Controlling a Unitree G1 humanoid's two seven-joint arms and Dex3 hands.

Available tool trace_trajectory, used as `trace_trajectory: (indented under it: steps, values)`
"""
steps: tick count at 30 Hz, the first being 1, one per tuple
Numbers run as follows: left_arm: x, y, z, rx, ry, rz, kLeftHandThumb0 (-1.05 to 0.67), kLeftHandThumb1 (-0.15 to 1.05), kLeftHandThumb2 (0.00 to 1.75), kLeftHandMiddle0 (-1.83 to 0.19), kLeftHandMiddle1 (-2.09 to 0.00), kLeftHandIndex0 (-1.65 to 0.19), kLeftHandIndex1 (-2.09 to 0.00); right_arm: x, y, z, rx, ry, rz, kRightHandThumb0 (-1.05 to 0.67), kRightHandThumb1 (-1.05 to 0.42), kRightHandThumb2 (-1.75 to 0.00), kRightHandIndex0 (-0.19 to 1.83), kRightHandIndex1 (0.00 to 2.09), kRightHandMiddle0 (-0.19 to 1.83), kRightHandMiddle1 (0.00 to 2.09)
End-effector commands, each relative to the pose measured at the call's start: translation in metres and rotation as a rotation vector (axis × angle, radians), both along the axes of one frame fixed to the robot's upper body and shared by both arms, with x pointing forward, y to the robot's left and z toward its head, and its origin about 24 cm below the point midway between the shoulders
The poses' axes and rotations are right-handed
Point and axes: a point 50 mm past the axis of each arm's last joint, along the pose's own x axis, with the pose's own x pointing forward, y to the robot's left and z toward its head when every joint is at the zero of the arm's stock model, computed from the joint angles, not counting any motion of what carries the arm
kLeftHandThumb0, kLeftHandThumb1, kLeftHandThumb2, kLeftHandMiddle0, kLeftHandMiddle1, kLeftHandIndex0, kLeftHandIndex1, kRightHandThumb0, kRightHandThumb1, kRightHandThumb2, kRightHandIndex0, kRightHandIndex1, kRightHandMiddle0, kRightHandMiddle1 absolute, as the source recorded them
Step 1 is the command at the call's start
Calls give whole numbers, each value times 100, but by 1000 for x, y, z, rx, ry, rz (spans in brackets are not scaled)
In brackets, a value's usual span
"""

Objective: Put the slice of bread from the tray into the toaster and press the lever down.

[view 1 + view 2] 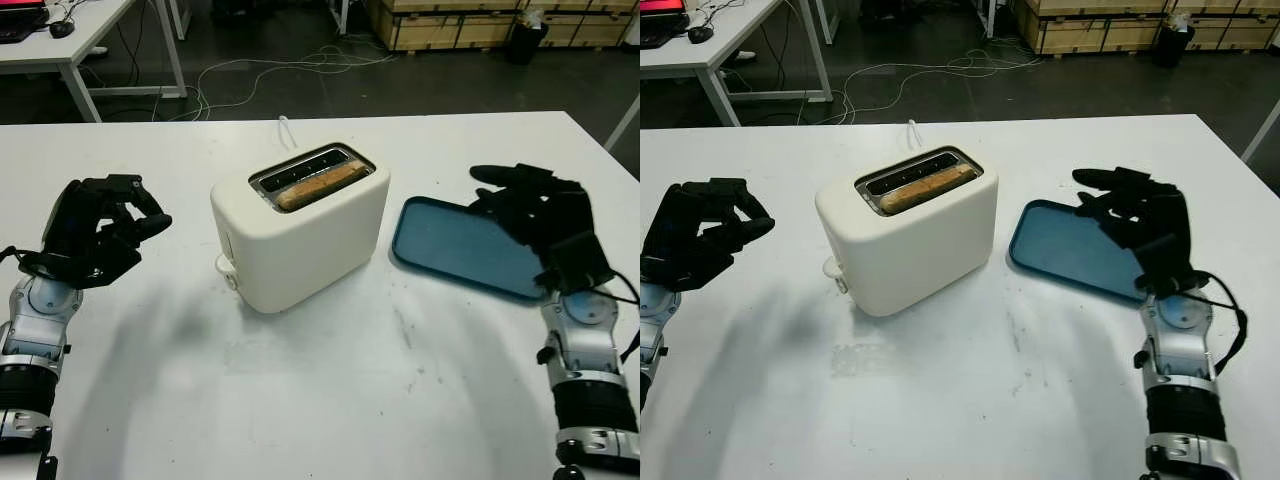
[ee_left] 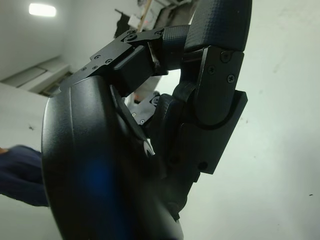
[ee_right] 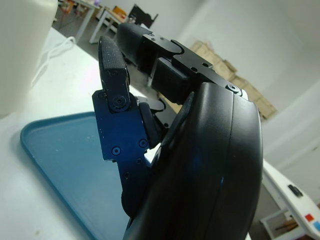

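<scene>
A cream toaster (image 1: 300, 235) stands at the middle of the white table (image 1: 330, 400), turned so its long slot runs from about 8 o'clock to 2 o'clock. The bread (image 1: 318, 186) sits on edge inside that slot, a long tan-brown slice with a rough, darker crust, its upper edge just above the metal rim. A small round lever (image 1: 226, 268) sticks out low on the toaster's end at 8 o'clock. At 3 o'clock of the toaster, close beside it, lies a blue tray (image 1: 450, 245) with a low raised rim, holding nothing. The right hand (image 1: 535, 215) hovers over the tray's far side, open and holding nothing. The left hand (image 1: 95, 232) is at 9 o'clock of the toaster, well apart from it, its fingers (image 1: 140, 215) curled inward around nothing.
</scene>
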Motion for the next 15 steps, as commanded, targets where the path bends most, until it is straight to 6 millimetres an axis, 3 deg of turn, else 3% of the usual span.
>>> trace_trajectory:
  steps: [1, 7, 15]
  values:
    - [6, -1, 9, 4, -39, 8, -105, 92, 30, -110, -147, -95, -132, 6, -1, 19, -5, -36, 24, -40, -92, -6, 86, 93, 106, 7]
    - [9, -1, 12, 33, -33, -1, -105, 92, 27, -110, -149, -96, -134, 15, -2, 38, -127, -42, 55, -36, -92, -9, 88, 86, 108, 5]
    - [9, -2, 12, 40, -28, -21, -105, 92, 25, -114, -142, -100, -128, 19, 4, 34, -146, -7, 64, -38, -92, -4, 85, 97, 109, 4]
